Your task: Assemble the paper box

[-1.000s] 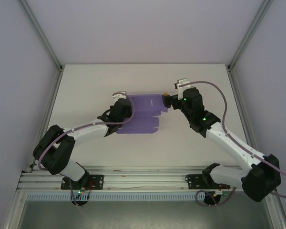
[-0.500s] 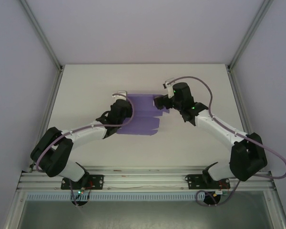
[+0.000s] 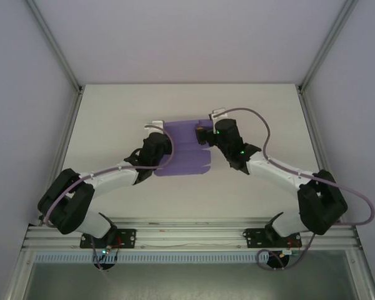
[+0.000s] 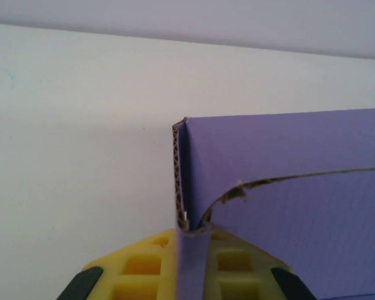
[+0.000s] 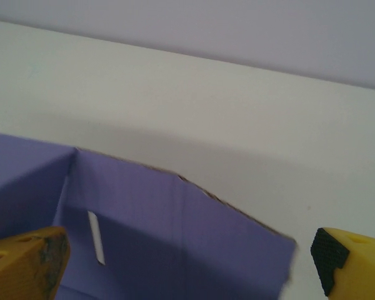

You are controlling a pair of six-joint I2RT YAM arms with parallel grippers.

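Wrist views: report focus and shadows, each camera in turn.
Left wrist: paper box corrugated edge crisp, the left gripper clamping it softer. Right wrist: whole frame soft, its fingers blurred, the box shadowing the table behind it.

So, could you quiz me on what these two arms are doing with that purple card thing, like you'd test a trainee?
1. True or false: the left claw is clamped on an edge of the purple paper box.
2. How does the right claw stand? A) pinched shut on a flap; B) fingers spread wide apart; C) gripping the table's edge.
3. Fill in: the box sits on a ___ table.

Key: 1 true; 2 B; 3 white.
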